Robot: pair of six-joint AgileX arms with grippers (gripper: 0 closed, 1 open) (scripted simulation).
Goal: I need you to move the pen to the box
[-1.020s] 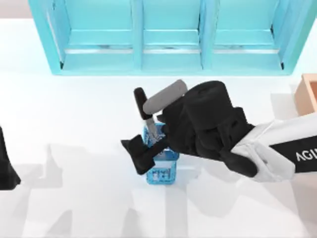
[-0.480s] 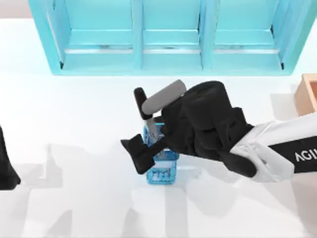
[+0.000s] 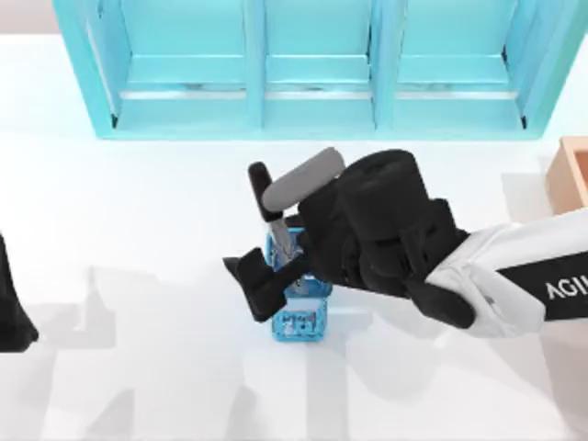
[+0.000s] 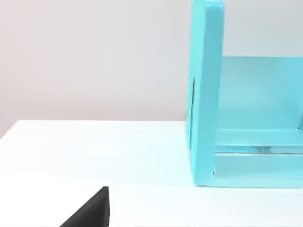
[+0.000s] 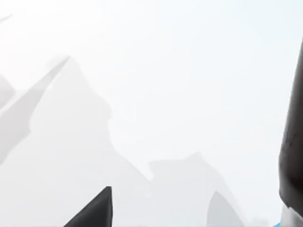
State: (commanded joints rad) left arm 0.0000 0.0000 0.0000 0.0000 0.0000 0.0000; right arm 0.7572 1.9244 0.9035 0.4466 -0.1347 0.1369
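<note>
A: From above, what's on the white worktop (image 3: pixel 138 230)?

B: The large cyan shelf unit (image 3: pixel 317 69) runs along the far edge. Near the middle stands a small translucent blue square cup (image 3: pixel 299 308), and the slim marker pen with a black cap and grey-white barrel (image 3: pixel 266 197) rises out of it, cap tilted toward the shelf unit. The light tan wooden box (image 3: pixel 571 170) sits at the right edge, partly cut off, well apart from the pen.

A: And the arms?

B: The right gripper (image 3: pixel 276 266) is down at the cup, its dark fingers on either side of the pen's barrel; whether they are clenched on it I cannot tell (the arm's black wrist covers much of it). The left arm (image 3: pixel 11 308) is parked at the left edge.

A: The left wrist view?

B: One end wall of the shelf unit (image 4: pixel 206 94) on the worktop (image 4: pixel 94 151), and a dark fingertip (image 4: pixel 92 210).

A: The right wrist view?

B: Pale worktop (image 5: pixel 165 71) with grey shadows, a dark fingertip (image 5: pixel 94 210), and the pen's black cap (image 5: pixel 293 142).
</note>
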